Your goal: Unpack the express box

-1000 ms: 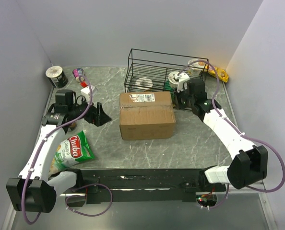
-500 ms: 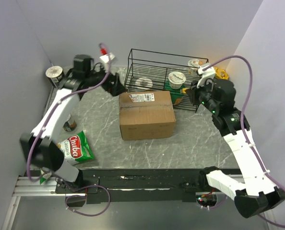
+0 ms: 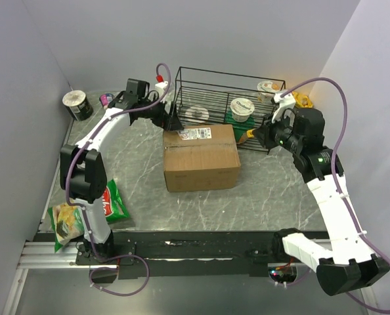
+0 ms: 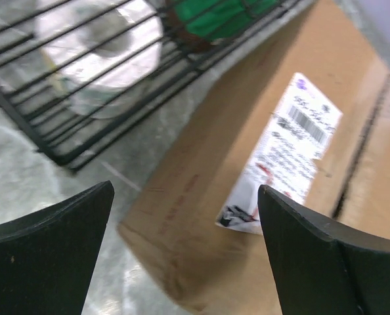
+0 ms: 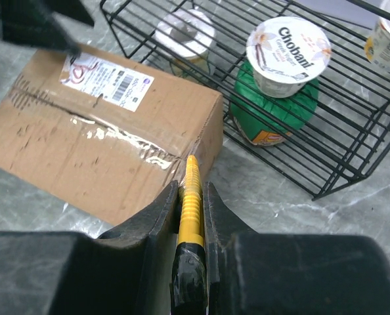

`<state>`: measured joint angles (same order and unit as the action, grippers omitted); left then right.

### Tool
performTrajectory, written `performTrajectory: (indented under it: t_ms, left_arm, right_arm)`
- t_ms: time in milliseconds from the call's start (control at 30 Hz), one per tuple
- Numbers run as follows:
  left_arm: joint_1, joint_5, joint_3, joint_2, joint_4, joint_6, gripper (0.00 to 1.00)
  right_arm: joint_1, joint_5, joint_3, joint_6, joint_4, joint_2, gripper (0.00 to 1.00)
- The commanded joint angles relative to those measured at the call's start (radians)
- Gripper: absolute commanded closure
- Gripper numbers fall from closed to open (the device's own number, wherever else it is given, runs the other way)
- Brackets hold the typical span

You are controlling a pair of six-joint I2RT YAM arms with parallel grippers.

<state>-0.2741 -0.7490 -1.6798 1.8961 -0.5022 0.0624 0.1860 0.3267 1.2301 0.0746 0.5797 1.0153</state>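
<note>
The express box (image 3: 201,157) is a closed brown carton with a taped seam and a white label (image 3: 195,134), in the middle of the table. It also shows in the left wrist view (image 4: 260,216) and the right wrist view (image 5: 109,147). My left gripper (image 3: 174,123) is open and empty, just above the box's far left corner. My right gripper (image 3: 259,136) is shut on a yellow utility knife (image 5: 192,190); its tip points at the box's far right corner, at the end of the tape.
A black wire basket (image 3: 224,105) stands right behind the box, holding a Chobani yogurt cup (image 3: 242,107), a green pouch and a white roll (image 3: 198,113). A green Chuba bag (image 3: 109,200) lies front left. A cup (image 3: 77,104) stands far left.
My left arm has swung right and back from beside the box's left side to the box's far left corner. My right gripper has risen and shifted slightly right.
</note>
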Motion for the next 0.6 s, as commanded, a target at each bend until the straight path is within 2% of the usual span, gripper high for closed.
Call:
performTrajectory:
  t_ms: [0, 233, 367, 400, 433, 567]
  left_arm:
    - [-0.002, -0.101, 0.078, -0.063, -0.019, -0.045, 0.04]
    - [0.004, -0.069, 0.264, -0.144, -0.058, -0.055, 0.06]
    - [0.004, -0.049, 0.267, -0.141, -0.059, -0.107, 0.06]
    - [0.004, -0.044, 0.264, -0.140, -0.067, -0.104, 0.06]
    - [0.004, -0.043, 0.264, -0.135, -0.068, -0.099, 0.06]
    - [0.006, -0.038, 0.281, -0.132, -0.062, -0.102, 0.06]
  right_arm:
    - [-0.037, 0.006, -0.012, -0.067, -0.092, -0.018, 1.00]
    - [-0.049, -0.021, -0.021, -0.073, -0.173, 0.040, 1.00]
    - [-0.051, 0.014, -0.075, -0.108, -0.308, 0.031, 1.00]
    - [-0.051, 0.102, -0.078, -0.096, -0.316, 0.038, 1.00]
    - [-0.051, 0.127, -0.075, -0.099, -0.319, 0.048, 1.00]
    - [-0.051, 0.086, -0.084, -0.191, -0.320, 0.091, 1.00]
